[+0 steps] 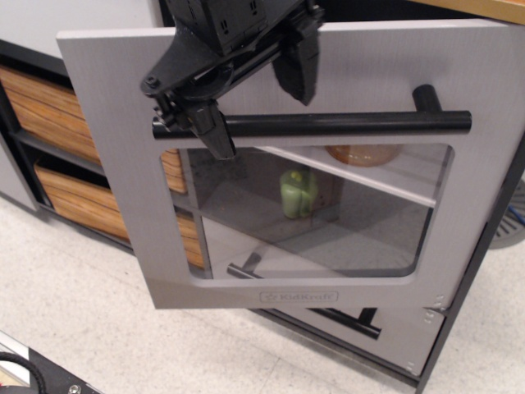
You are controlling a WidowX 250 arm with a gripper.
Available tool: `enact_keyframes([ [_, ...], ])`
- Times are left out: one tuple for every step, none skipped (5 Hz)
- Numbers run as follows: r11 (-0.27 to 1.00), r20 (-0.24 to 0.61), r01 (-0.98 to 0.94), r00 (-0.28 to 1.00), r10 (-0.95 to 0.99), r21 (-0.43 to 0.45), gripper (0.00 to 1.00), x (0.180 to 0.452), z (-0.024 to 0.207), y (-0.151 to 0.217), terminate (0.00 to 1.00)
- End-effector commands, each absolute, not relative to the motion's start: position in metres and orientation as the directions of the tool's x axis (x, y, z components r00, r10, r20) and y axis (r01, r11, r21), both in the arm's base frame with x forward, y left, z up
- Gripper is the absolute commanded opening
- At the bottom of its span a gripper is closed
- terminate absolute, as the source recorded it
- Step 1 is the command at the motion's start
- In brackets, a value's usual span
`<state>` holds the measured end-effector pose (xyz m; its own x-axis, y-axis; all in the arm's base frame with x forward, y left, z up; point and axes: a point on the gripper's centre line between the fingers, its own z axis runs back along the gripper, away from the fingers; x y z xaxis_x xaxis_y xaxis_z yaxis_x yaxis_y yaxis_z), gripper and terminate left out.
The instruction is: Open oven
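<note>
Oven (pixel 344 66) door: brushed grey, fine horizontal grain, clear window tinted smoky grey. Handle (pixel 328 123): matte black bar on black posts. Logo (pixel 299 296): grey outline letters on grey. Pincer (pixel 254 103): black all over, a few silver screw heads. Inside the oven: pale grey shelf (pixel 361 176), pale green object (pixel 297 194), amber-orange object (pixel 363 153) above the shelf. Lower drawer (pixel 394 328): same grey, black bar handle. Left drawers (pixel 49 107): orange wood grain, striped brown and tan, set in a black frame. Floor (pixel 98 328): off-white with fine grey speckle. Top right edge (pixel 484 6): light wood strip.
</note>
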<state>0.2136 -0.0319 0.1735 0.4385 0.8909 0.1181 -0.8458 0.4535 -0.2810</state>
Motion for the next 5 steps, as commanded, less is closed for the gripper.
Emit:
enact_keyframes([
  [0.47, 0.135, -0.835, 0.45, 0.883, -0.286, 1.0, 0.202, 0.221, 0.003, 0.0],
  [0.422, 0.167, -0.875, 0.391, 0.905, -0.237, 1.0, 0.225, 0.208, 0.02, 0.0],
  [0.373, 0.203, -0.897, 0.33, 0.922, -0.238, 1.0, 0.248, 0.209, 0.037, 0.0],
  [0.299, 0.184, -0.907, 0.253, 0.95, -0.297, 1.0, 0.265, 0.226, 0.052, 0.0],
  [0.266, 0.167, -0.905, 0.222, 0.961, -0.331, 1.0, 0.274, 0.24, 0.06, 0.0],
])
